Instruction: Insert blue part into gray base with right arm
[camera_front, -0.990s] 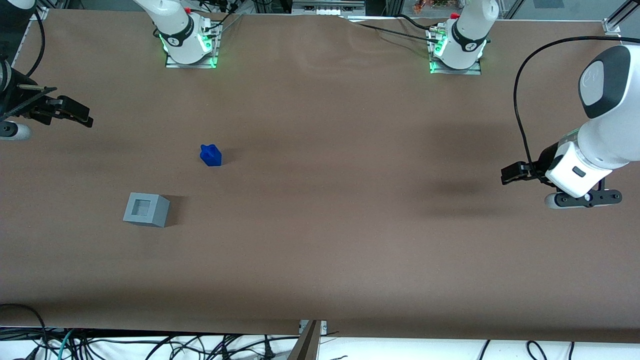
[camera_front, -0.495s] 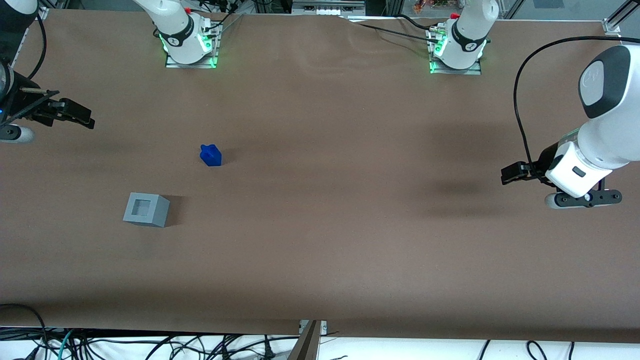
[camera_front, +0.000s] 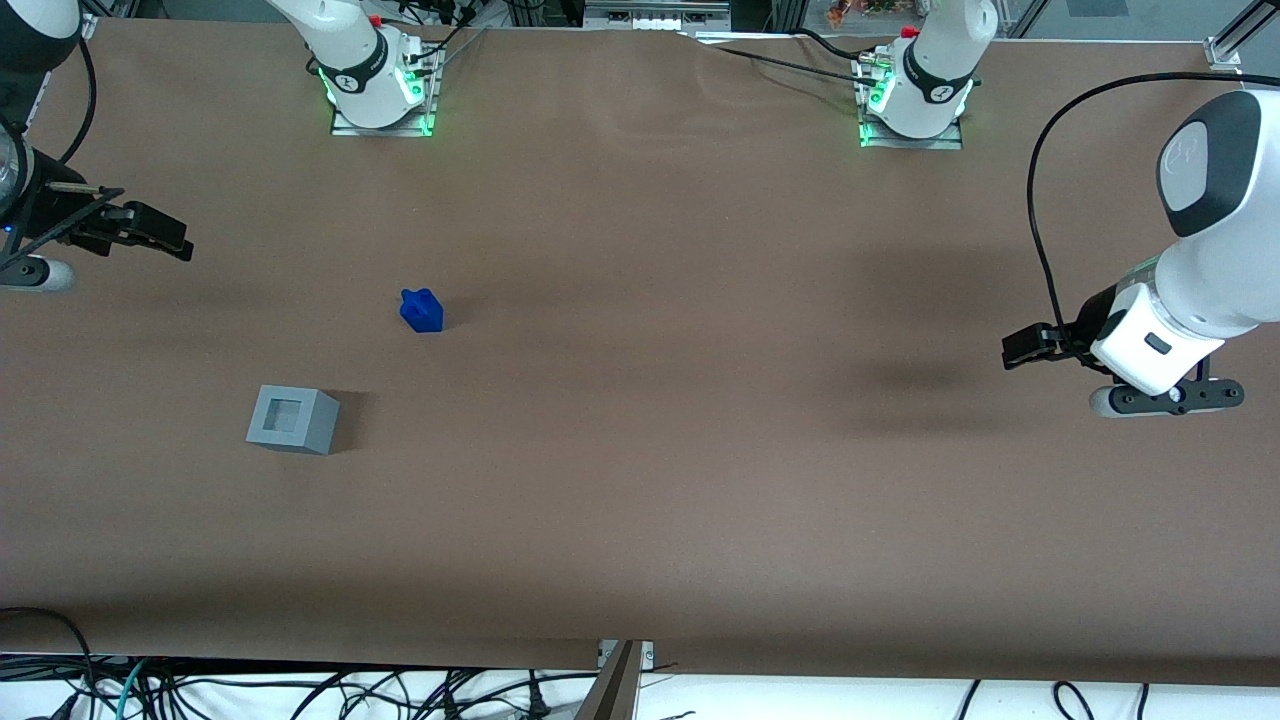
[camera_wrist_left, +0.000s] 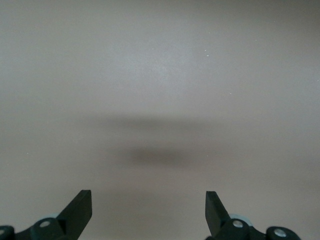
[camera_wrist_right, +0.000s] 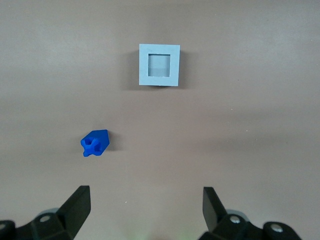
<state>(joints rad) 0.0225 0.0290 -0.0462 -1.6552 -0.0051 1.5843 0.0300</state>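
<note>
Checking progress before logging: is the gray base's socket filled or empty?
Empty. The gray base shows a bare square recess; the blue part lies apart on the table, and the open gripper holds nothing.

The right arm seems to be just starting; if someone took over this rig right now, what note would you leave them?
End effector: open, holding nothing, above the table at the working arm's end.
Blue part: lying on the table, untouched.
Gray base: nearer the front camera than the blue part, apart from it, socket up and vacant.
Done: nothing.
Left: grasp the blue part, carry it over, insert it.
</note>
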